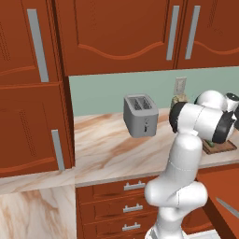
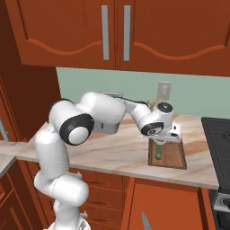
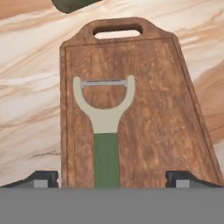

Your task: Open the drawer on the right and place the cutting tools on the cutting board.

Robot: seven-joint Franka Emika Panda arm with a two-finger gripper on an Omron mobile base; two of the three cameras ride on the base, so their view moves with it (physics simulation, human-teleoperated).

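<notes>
The peeler point(image 3: 106, 135) lay lengthwise on the cutting board point(image 3: 153, 131), directly below the gripper point(image 3: 112, 178), whose wide-spread fingers held nothing.

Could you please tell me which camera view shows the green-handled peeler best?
The hand view: the green-handled peeler with whitish looped head lies unobstructed on the dark brown wooden cutting board. The right base view shows it small under the gripper.

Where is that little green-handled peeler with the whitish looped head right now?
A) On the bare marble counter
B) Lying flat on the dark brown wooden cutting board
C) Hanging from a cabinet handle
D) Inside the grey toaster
B: in the hand view the green-handled peeler with the whitish looped head lies flat on the dark brown wooden cutting board, between the open pincer tips.
</notes>
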